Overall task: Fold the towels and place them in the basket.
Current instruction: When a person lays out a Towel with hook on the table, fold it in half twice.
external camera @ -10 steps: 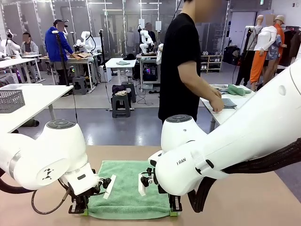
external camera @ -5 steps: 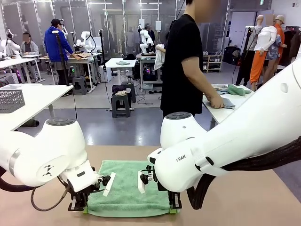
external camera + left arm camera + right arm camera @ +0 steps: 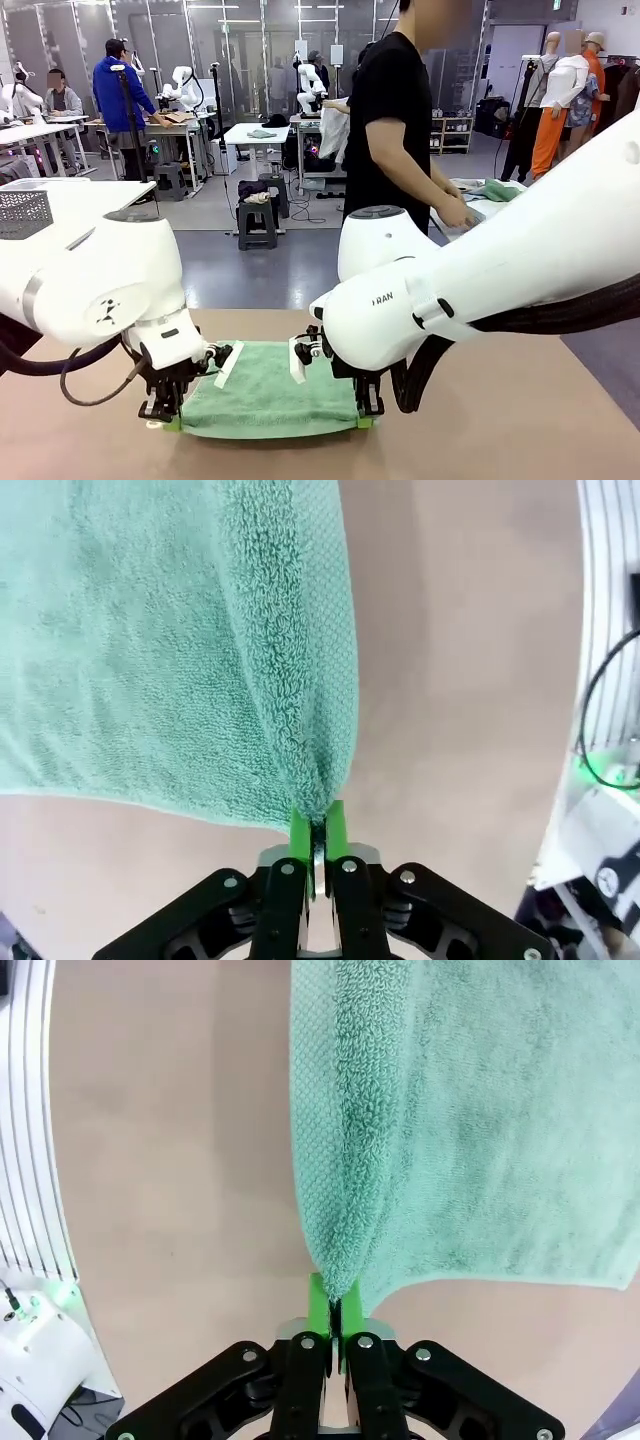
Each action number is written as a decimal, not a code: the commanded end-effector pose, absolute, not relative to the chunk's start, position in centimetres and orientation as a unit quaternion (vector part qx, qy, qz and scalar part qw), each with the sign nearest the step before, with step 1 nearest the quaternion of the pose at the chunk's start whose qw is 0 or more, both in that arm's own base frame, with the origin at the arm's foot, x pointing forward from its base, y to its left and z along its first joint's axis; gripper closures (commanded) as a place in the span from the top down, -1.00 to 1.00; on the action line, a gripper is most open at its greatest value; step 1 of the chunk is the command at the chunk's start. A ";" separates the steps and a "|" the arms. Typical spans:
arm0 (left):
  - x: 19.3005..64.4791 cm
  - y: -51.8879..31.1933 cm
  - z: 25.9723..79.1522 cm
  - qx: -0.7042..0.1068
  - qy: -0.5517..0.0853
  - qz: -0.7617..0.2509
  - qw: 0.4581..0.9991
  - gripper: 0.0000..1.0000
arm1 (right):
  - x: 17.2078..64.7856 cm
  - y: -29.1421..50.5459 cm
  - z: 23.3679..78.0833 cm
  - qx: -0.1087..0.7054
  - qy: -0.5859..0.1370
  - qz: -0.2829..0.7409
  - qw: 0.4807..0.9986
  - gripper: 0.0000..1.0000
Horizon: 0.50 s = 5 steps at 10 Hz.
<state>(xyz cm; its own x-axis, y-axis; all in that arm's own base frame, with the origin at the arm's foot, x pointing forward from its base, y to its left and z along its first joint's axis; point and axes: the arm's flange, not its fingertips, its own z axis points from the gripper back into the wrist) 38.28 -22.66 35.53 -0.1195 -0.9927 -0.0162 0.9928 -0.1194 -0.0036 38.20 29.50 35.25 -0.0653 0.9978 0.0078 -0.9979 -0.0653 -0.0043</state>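
Observation:
A mint green towel [image 3: 265, 395] lies spread on the tan table, its near edge lifted. My left gripper [image 3: 172, 420] is shut on the towel's near left corner, and the left wrist view shows the green pads pinching a bunched corner of the towel [image 3: 180, 640]. My right gripper [image 3: 365, 418] is shut on the near right corner; its own camera shows the towel [image 3: 470, 1110] hanging from the pinched tip. More towels [image 3: 497, 190] lie on the person's table at the far right. The dark basket is on the white table at far left.
A person in black [image 3: 395, 130] stands beyond the table, hands at a white side table [image 3: 480, 215] on the right. A pale grey mesh basket [image 3: 22, 212] sits on a white table at far left. Bare tan tabletop [image 3: 520, 420] spreads to the right.
Both grippers have risen, carrying the towel's near edge up. The person has turned further toward the side table.

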 end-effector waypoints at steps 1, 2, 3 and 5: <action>39.2 -22.5 36.6 -0.007 0.024 -0.755 0.656 -0.87 | 38.8 28.7 35.8 0.021 -0.002 0.740 0.672 -0.90; 39.4 -22.7 37.1 -0.004 0.026 -0.754 0.657 -0.87 | 39.1 28.8 36.1 0.020 0.000 0.741 0.672 -0.90; 39.9 -22.7 37.6 -0.002 0.029 -0.753 0.658 -0.87 | 39.3 29.0 36.4 0.018 0.003 0.740 0.672 -0.90; 41.3 -23.0 38.4 -0.009 0.026 -0.755 0.655 -0.87 | 40.5 29.4 37.2 0.018 0.005 0.743 0.669 -0.90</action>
<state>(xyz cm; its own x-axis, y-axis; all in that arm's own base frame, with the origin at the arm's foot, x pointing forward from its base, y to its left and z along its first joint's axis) 39.98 -22.93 37.83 -0.1180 -0.9928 -0.0223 0.9927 -0.1174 -0.0262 39.33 29.50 36.63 -0.0758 0.9970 0.0138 -0.9971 -0.0759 0.0098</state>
